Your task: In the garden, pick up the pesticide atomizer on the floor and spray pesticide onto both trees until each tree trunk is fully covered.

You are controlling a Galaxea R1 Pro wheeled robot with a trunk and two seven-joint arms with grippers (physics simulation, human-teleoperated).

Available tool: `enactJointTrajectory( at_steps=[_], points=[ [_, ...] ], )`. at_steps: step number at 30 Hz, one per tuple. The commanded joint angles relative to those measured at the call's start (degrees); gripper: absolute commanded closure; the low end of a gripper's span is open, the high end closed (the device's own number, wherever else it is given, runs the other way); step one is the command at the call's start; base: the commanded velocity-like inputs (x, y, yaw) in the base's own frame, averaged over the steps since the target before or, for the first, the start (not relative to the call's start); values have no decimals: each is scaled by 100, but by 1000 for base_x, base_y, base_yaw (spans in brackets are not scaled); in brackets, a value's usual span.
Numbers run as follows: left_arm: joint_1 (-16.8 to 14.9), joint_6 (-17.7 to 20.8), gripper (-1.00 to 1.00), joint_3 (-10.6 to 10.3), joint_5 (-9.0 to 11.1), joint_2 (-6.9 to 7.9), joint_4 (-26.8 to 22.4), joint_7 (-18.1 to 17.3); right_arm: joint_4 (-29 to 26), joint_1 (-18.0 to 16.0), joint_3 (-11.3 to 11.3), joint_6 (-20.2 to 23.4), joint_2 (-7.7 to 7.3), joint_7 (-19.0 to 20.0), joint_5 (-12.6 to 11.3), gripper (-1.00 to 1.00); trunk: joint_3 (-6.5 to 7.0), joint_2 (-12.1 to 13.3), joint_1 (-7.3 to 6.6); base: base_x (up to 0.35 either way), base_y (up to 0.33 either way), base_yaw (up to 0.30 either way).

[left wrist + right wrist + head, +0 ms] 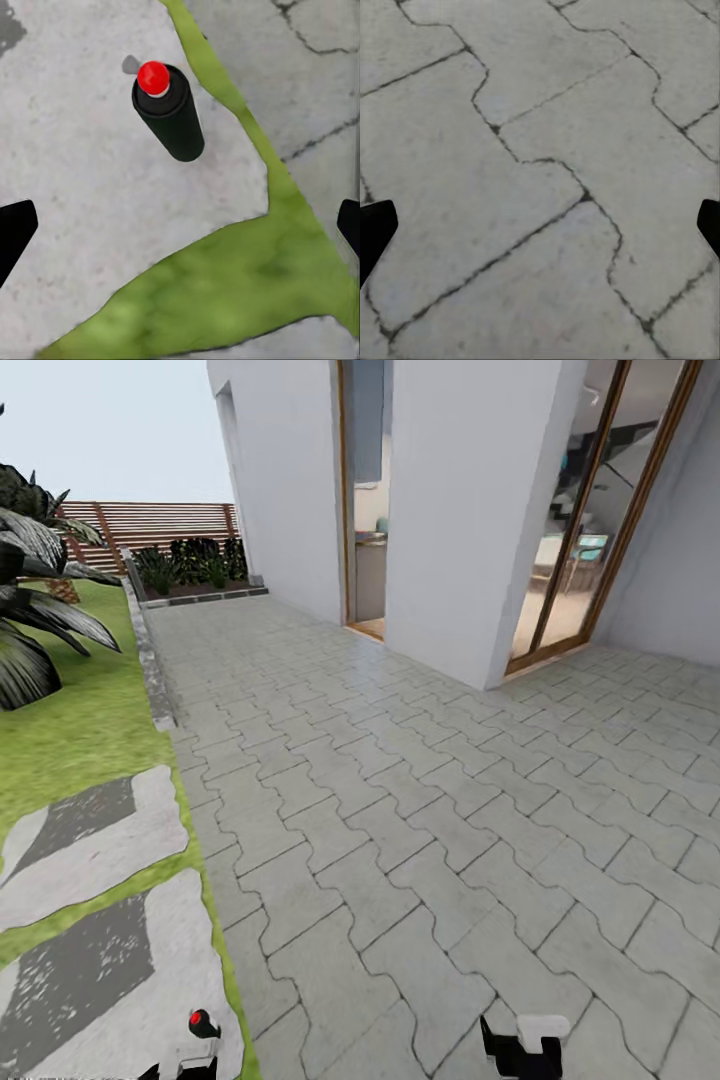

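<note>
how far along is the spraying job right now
Nothing looks done yet. The pesticide atomizer, black with a red cap, stands upright on a stepping stone beside a grass strip, ungrasped. In hand: the left gripper hovers open above it; the right gripper is open over paving. Left: grasping the can, reaching the trees and spraying both trunks.

Right wrist view. Grey interlocking paving stones [547, 120] cover the ground, their zigzag edges marked by thin dark joints [499, 133] that run diagonally across the frame. The stone surfaces are pale and faintly mottled. Two black fingertips [373, 229] of the right gripper [540, 229] enter at the left and right edges, slightly below mid-height, set wide apart with bare paving between them and nothing held.
</note>
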Motion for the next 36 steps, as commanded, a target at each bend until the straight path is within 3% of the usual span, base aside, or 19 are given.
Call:
enactJointTrajectory(
  at_steps=[1, 36],
  points=[
    [0, 0, -100, -1, 0, 0, 0, 0, 0, 0, 2, 0, 0, 0, -1, -100, 0, 0, 0, 160, -244, 278],
    [8, 0, -100, 6, 32, 7, 0, 0, 0, 0, 4, 0, 0, 0, -2, -100, 0, 0, 0, 133, -260, 278]
  ],
)
